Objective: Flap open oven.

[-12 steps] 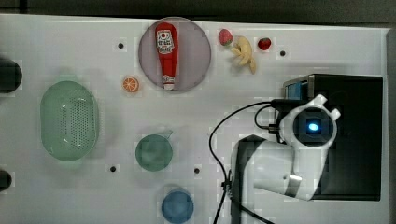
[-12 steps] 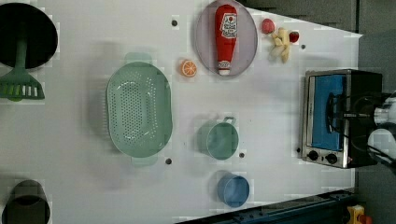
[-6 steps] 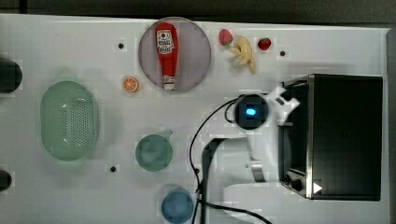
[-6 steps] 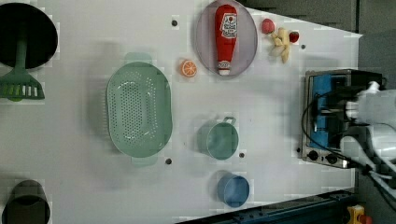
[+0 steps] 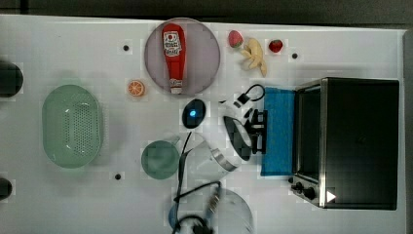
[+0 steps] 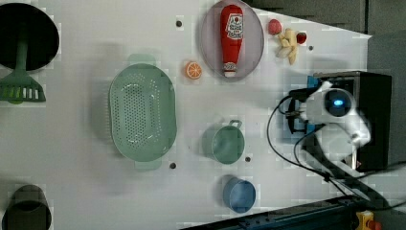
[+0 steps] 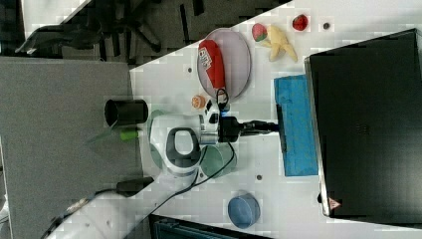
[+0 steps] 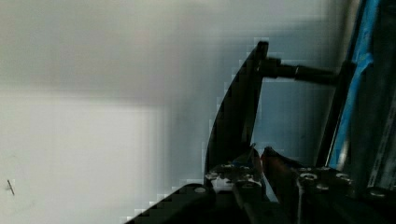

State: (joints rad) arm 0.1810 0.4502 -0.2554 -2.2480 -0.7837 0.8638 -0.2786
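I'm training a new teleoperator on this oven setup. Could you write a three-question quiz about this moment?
1. True or false: the oven has its blue flap door folded down flat onto the table.
2. Multiple choice: what lies on the round plate? A) a banana B) a ketchup bottle C) an orange slice
3. Fill in: in the top view, the gripper is at the door's ____ edge, the one far from the oven body.

Key
1. False.
2. B, the ketchup bottle.
3. Handle; the dark handle runs along that edge in the right view.
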